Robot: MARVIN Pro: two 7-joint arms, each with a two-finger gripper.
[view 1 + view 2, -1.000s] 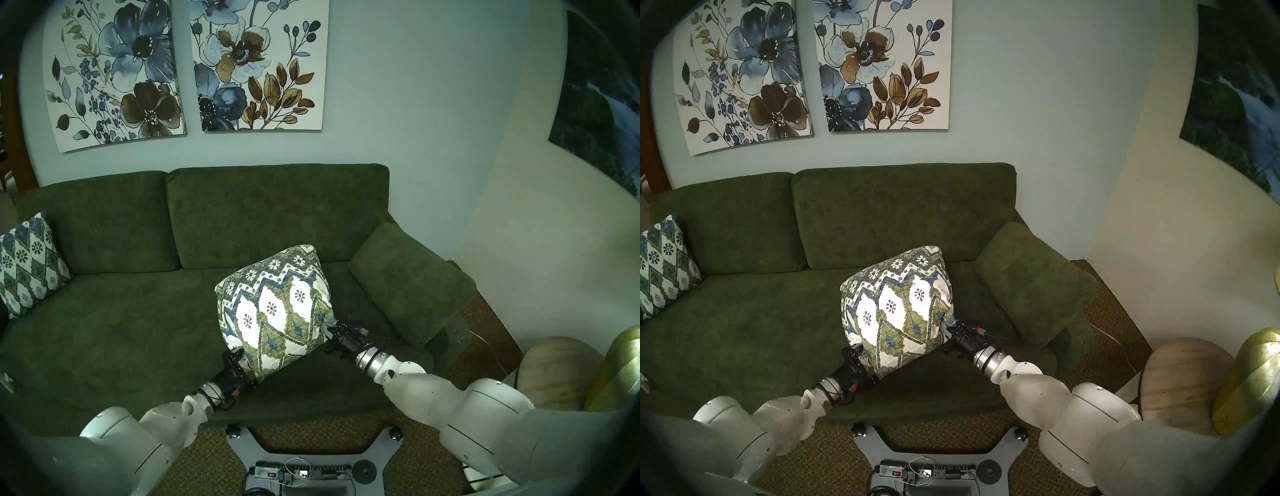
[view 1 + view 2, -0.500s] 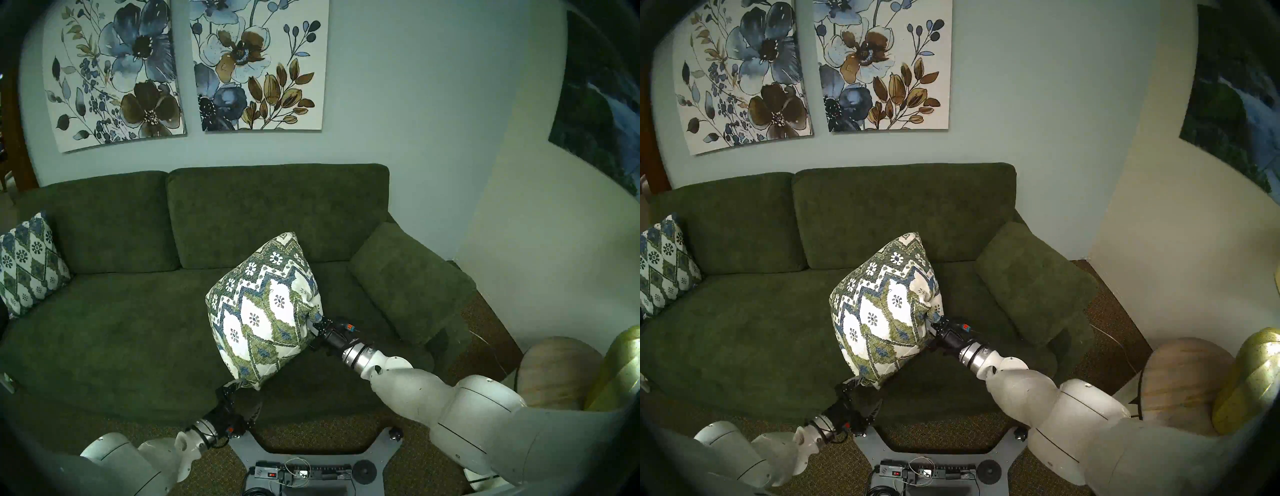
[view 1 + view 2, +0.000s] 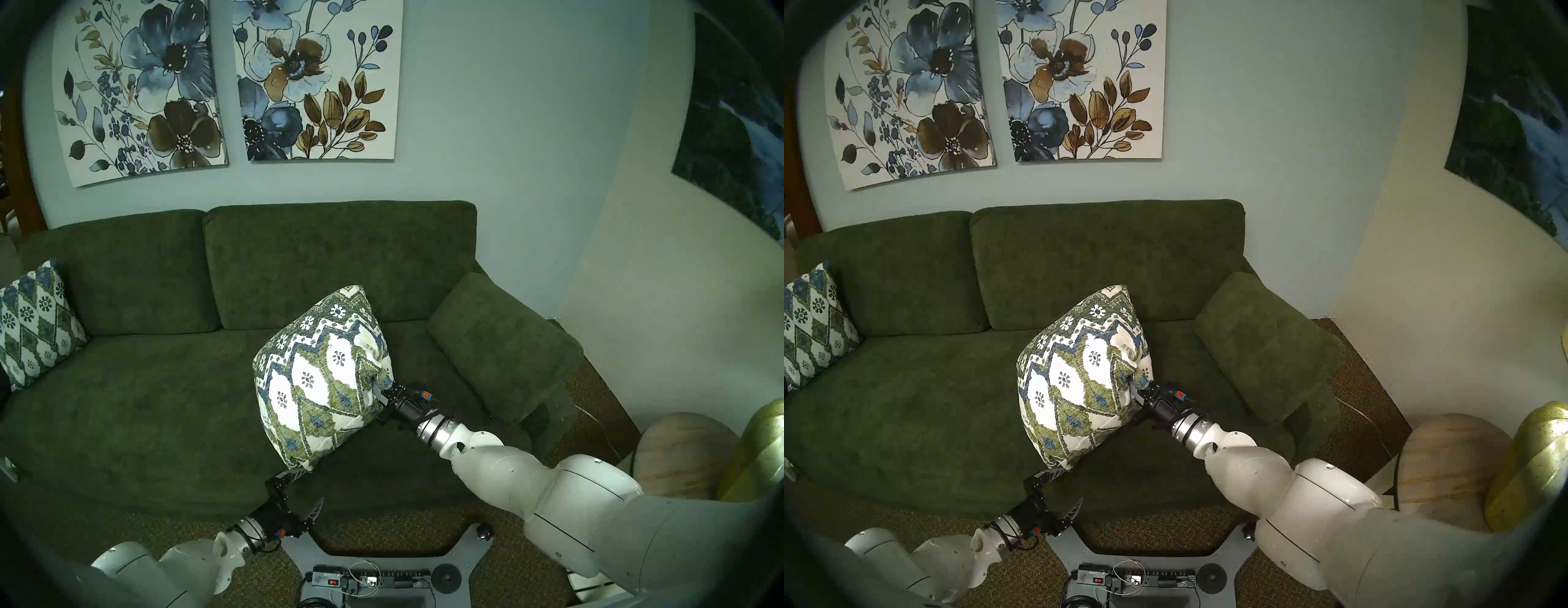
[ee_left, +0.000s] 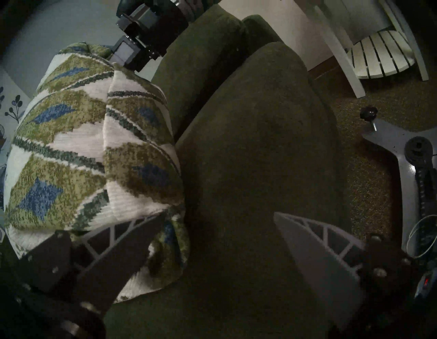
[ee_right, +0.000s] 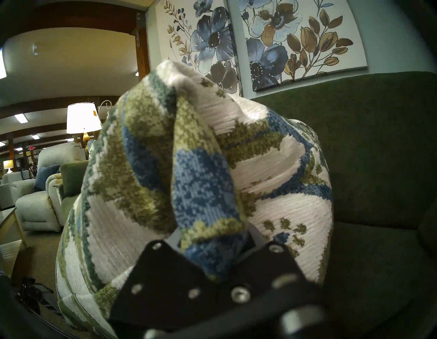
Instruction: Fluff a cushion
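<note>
The cushion, white with olive and blue diamonds, stands tilted on one corner over the green sofa's seat. My right gripper is shut on its bunched right corner. The right wrist view shows a blue-green fold of the cushion pinched in that gripper. My left gripper is open just below the cushion's lowest corner. In the left wrist view its jaws are spread wide. One finger lies against the cushion, and nothing sits between the two.
A second, darker patterned pillow leans at the sofa's left end. The sofa has a padded right armrest. My base plate sits in front. A round wooden table and a gold lamp stand at the right.
My left gripper has let go of the cushion's lower corner, opened wide and drawn back toward the seat's front edge. The cushion swung left and tipped onto a corner, still held by my right gripper.
</note>
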